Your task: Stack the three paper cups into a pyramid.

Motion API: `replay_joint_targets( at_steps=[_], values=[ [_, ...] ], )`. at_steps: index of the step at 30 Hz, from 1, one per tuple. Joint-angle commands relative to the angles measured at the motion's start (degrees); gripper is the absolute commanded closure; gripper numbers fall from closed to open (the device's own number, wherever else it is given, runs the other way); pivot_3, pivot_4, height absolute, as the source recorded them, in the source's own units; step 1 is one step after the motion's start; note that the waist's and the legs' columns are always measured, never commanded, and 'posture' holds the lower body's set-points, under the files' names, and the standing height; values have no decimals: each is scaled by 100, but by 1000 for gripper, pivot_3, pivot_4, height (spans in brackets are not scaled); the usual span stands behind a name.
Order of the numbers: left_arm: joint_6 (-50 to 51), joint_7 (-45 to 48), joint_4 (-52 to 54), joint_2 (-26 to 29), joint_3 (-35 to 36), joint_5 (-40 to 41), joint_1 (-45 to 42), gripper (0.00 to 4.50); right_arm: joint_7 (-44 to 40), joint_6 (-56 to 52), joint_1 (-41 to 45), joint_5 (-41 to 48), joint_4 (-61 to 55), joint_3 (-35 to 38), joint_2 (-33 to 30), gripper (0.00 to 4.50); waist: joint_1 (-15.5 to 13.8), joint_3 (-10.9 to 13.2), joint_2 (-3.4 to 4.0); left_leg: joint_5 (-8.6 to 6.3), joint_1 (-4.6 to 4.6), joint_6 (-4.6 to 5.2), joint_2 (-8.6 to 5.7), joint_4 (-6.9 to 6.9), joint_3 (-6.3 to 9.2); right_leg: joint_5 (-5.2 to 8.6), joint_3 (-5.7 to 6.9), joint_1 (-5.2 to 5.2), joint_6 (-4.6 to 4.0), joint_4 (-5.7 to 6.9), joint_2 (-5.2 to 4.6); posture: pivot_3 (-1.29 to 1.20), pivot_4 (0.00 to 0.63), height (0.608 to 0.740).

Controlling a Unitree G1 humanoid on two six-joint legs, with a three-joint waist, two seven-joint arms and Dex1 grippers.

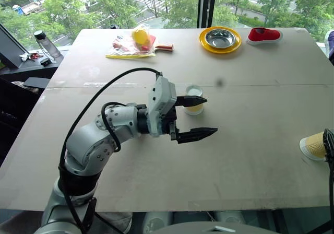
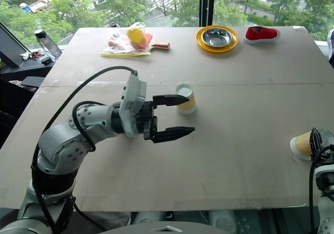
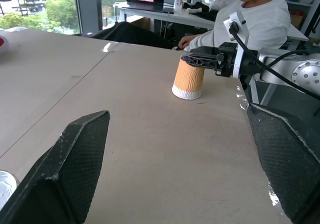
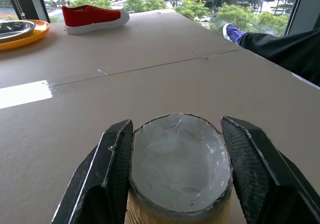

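Ribbed paper cup clamped at the table's right edge

Black fingers of the right gripper (image 4: 175,184) squeeze an upturned cup (image 3: 189,79), base up, rim on the table (image 1: 250,155). Farther in, the left gripper (image 1: 201,118) hangs spread wide and empty just beside a second upturned cup (image 2: 186,99). Best lift straight up, keep the squeeze light so the wall keeps its shape, then carry it level toward that cup.

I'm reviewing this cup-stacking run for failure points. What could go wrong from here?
1. The right gripper is shut on an upside-down paper cup near the table's right edge; a hard squeeze may dent it.
2. The open left gripper hovers beside the other cup and could knock it over.
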State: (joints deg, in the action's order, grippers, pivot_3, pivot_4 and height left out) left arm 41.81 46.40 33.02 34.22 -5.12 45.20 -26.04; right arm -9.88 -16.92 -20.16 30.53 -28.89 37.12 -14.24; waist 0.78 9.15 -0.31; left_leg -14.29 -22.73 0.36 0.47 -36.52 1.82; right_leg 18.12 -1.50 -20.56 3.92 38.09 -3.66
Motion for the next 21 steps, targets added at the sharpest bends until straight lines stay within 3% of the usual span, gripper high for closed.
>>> replay_joint_targets(
  at_steps=[1, 4, 7, 11, 17, 21],
  values=[
    [-76, -23, 179, -21, 113, 72, -20, 0, -19, 11, 113, -94, -236, -202, -143, 2495, 12, 0, 0, 0, 1, 0, 0, -1, 0, 0, -1, 0, 0, 1, 0, 0, 150, 740],
    [-72, -146, 204, -80, 195, 124, 61, 0, -81, -14, 331, -174, -226, -408, -321, 2495, 15, -1, 1, 1, 2, -1, 0, -3, -1, 0, -2, 0, 0, 4, 1, 0, 150, 740],
    [-30, -516, 267, -250, 446, 287, 380, 0, -302, -123, 733, -442, -172, -983, -677, 2495, 38, -4, 6, 1, 2, -1, 0, -5, -6, 0, -7, -1, 0, 5, 0, 0, 150, 740],
    [-199, -815, 494, -192, 519, -80, 1054, 0, -573, -285, 1610, -722, 50, -1887, -1010, 2495, 53, -4, 6, 1, 2, -1, 2, -9, 1, 0, -2, -2, 0, 11, 5, 0, 150, 740],
    [-377, -1456, 941, -268, 737, -429, 1992, 0, -750, -513, 3224, -1011, 866, -3067, -785, 2495, 0, -4, 3, 2, -2, -3, 7, -19, 3, 0, 0, -3, 0, 12, 5, 0, 150, 740],
    [-632, -1904, 1037, -480, 838, -767, 2381, 0, -892, -487, 3754, -1136, 1376, -3483, -514, 2495, -34, -5, 0, 7, -9, -12, 6, -20, 11, 0, 8, -3, 0, 10, 1, 0, 150, 740]
  ],
)
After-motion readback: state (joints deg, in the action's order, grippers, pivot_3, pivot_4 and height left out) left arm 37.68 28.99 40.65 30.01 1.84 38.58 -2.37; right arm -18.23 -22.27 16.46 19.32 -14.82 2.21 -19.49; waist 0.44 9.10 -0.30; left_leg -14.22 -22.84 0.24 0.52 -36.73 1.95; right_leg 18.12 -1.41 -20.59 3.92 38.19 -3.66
